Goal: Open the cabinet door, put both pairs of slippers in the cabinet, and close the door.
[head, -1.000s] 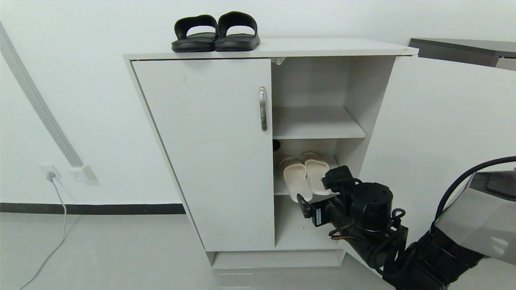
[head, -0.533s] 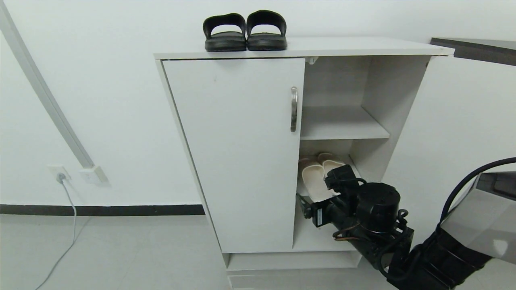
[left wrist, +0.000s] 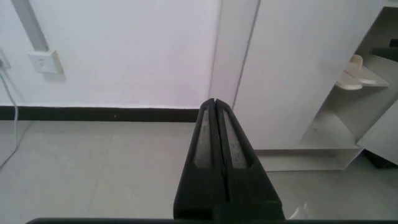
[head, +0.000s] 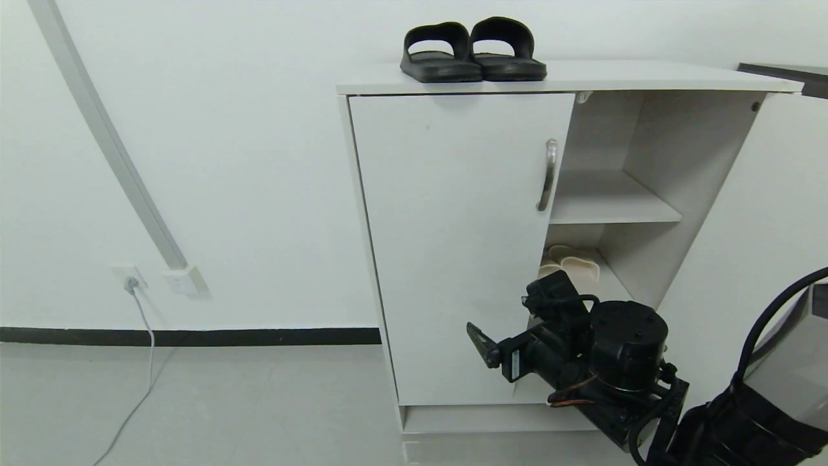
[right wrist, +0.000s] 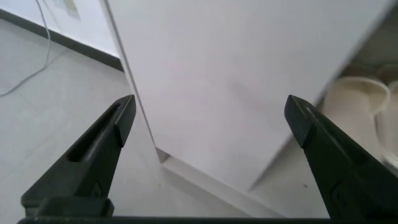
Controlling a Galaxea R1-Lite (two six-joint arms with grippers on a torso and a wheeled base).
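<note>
Black slippers [head: 473, 52] sit atop the cabinet [head: 647, 76], cream slippers [head: 572, 266] on its middle shelf; right end effector [right wrist: 208, 109] gapes empty, left end effector [left wrist: 214, 109] is closed, empty.

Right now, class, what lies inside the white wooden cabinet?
A pair of cream rubber slippers sits on the middle shelf, partly covered by the closed left door and the black right arm. Whatever lies behind that door is hidden.

A grey slanted duct [head: 110, 142] runs down the white wall [head: 259, 162] to a small white box [head: 184, 281]. Just beside that box sits a white socket [head: 127, 278]. Its grey cable [head: 147, 353] drops past a black skirting strip [head: 194, 336] onto grey floor [head: 246, 408].
</note>
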